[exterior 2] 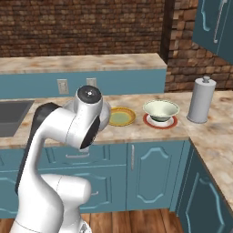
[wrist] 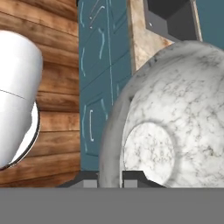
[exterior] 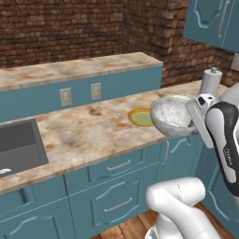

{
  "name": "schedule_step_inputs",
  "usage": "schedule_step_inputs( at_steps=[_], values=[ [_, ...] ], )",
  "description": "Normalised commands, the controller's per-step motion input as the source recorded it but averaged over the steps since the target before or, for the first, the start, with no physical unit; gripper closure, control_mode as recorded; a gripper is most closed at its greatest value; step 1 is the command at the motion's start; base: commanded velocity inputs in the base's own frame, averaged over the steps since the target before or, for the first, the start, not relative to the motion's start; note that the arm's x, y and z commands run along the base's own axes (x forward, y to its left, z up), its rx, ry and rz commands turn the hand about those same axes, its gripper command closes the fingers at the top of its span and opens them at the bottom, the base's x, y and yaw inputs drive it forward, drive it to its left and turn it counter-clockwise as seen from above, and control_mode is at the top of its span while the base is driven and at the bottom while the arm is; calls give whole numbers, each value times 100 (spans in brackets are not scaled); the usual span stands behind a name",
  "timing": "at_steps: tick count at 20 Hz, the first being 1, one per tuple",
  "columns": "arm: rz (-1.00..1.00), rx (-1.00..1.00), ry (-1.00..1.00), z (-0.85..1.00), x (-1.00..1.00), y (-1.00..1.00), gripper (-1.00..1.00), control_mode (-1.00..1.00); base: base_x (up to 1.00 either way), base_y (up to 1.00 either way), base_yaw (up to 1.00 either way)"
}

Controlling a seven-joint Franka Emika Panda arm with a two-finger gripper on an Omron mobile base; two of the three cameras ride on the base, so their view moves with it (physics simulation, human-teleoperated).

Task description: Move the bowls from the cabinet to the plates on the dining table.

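- Two deep round bowls: a grey-white marbled stone-look bowl (exterior: pixel 172 115) and a glossy pale yellow-green bowl (exterior 2: pixel 160 109).
- The marbled bowl is held up in the air, tilted, at the front edge of the beige marbled surface (exterior: pixel 88 128), just beside the yellow-rimmed plate.
- In the hand view the gripper (wrist: pixel 110 178) is clamped on that bowl's rim, one dark fingertip on each side of the wall.
- The yellow-green bowl sits upright on the flat round red-rimmed plate (exterior 2: pixel 149 122).
- Two small plates: the red-rimmed one and a yellow-orange-rimmed plate with a pale green centre (exterior 2: pixel 121 116), side by side, near each other, the latter bare.
- One grey cylindrical paper-towel holder (exterior 2: pixel 201 100) stands right of the red-rimmed plate.
- One dark grey sink (exterior: pixel 18 145) at the left.
- Two wall sockets (exterior: pixel 66 96) on the teal back panel.
- One tall teal wall cabinet (exterior 2: pixel 214 26) with silver bar handles, upper right.
- No legible writing on anything.
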Motion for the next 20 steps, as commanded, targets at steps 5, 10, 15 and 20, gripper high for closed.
schedule_step_inputs(
  at_steps=[5, 10, 15, 20],
  values=[
    [0, 0, -9, -38, 35, 0, 100, -100, 0, 0, 0],
    [0, 0, -4, -12, 37, -4, 100, -100, 0, 0, 0],
    [0, 0, 1, -1, 48, -10, 100, -100, 0, 0, 0],
    [0, -1, 3, -1, 48, -10, 100, -100, 0, 0, 0]
  ],
)
